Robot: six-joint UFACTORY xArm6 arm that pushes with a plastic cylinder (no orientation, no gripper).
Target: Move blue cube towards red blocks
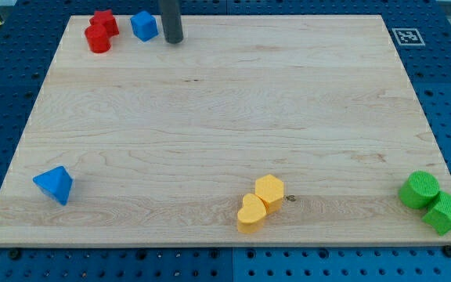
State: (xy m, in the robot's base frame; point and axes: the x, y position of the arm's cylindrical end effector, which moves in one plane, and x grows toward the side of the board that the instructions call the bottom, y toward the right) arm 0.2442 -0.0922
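Pale wood desk (225, 125) is lying over a blue pegboard (6, 94), filling most of the frame. A black-and-white marker tag (407, 36) is sitting at the desk's upper right corner.

Upper left of the frame: two red blocks (100, 31) are resting against each other, one a rounded cylinder shape in front, the other with an irregular outline behind it. The blue cube (143, 25) is sitting just to their right, near them but with a thin strip of wood showing between. The dark rod is coming down from the top edge, and my tip (174, 41) is resting on the desk just to the right of the blue cube, close beside it; I cannot tell whether they are touching. The tool is a plain rod with nothing that opens or closes, and it is holding nothing.

Lower left: a blue triangular block (54, 184) is sitting alone, well apart from the rest.

Bottom centre: a yellow hexagonal block (269, 190) and a yellow heart block (250, 215) are touching, the heart lying lower and to the left.

Lower right: a green cylinder (420, 189) and a green star block (447, 213) are touching near the desk's edge, the star lying lower and to the right.
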